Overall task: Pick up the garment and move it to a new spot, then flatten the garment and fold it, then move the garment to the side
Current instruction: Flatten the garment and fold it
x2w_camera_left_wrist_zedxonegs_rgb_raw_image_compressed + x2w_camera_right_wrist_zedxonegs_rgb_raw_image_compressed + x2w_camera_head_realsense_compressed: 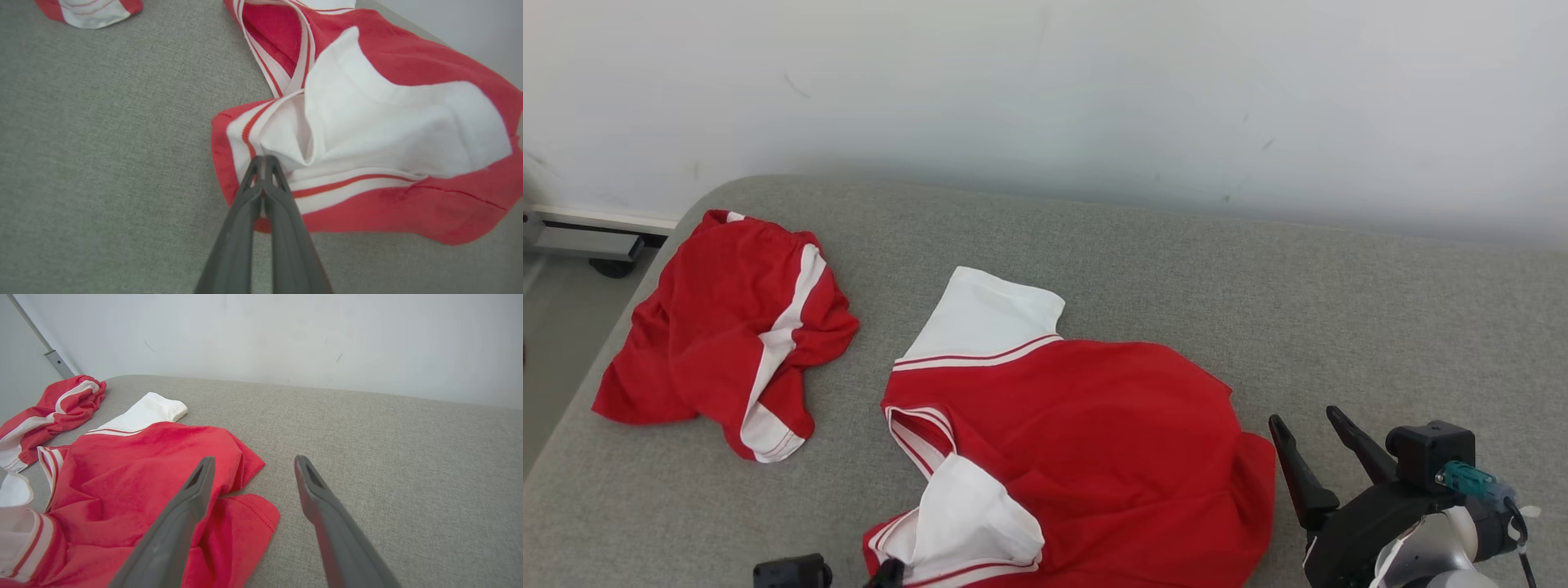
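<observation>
Shows the garment [1094, 425], a red jersey with white sleeves, spread loosely on the grey surface [1298, 286], just right of the red shorts [719, 318] and nearer the robot than them, with a bare strip of covering between the two. Looks soft, light and limp: likely to sag, stretch and bunch from any single pinch, unlikely to slide much on the woven covering, and hardly fragile. Calls, by judgement, for holds at the firmer edges, meaning the cuffs, the shoulders or the hem corners, and for two holds well apart so as to lift it flat. Finds the left tool [264, 161] clenched, fingers pressed together, tip at the striped shoulder seam of the folded-over white sleeve [388, 122], at the garment's near corner on the shorts' side. Seems, from creases running in to the tip, to be pinching that seam, though cannot tell how much cloth is caught. Finds the right tool [253, 463] released, fingers wide apart and holding nothing, poised on the side of the garment away from the shorts, just beside the rumpled red hem [245, 526] and above bare surface. Points to that hem corner as the natural second hold.
</observation>
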